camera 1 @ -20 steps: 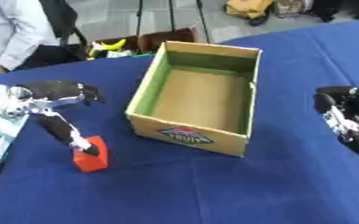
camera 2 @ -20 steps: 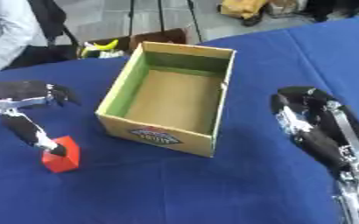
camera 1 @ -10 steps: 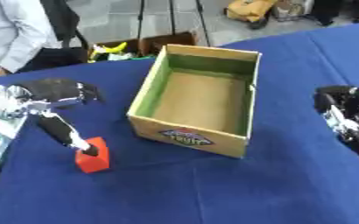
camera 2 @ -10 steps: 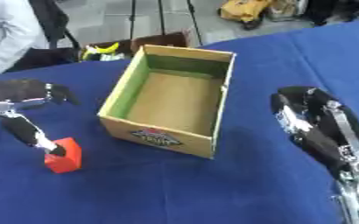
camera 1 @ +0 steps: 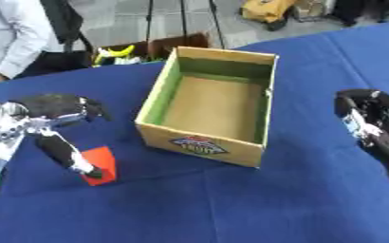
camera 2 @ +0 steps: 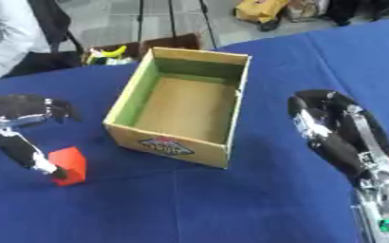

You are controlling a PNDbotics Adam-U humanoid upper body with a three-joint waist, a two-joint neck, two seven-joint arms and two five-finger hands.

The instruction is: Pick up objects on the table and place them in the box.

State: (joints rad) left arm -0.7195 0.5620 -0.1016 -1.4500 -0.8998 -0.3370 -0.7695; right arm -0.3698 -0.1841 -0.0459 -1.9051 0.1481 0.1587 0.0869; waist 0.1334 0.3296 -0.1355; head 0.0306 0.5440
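Left hand at the red block, box still empty

At nine o'clock my left hand (camera 1: 52, 123) now has its thumb tip against the red block (camera 1: 101, 163) on the blue tabletop (camera 1: 231, 209), the fingers above curled and apart from it, so nothing is pinched; a second ago the contact looked the same, so I judge the grasp is not yet made. The box (camera 1: 210, 104) stands open at the centre, just beside the block. At three o'clock my right hand (camera 2: 335, 126) hangs loosely curled, empty; the right eye view shows it whole, the left crops it.
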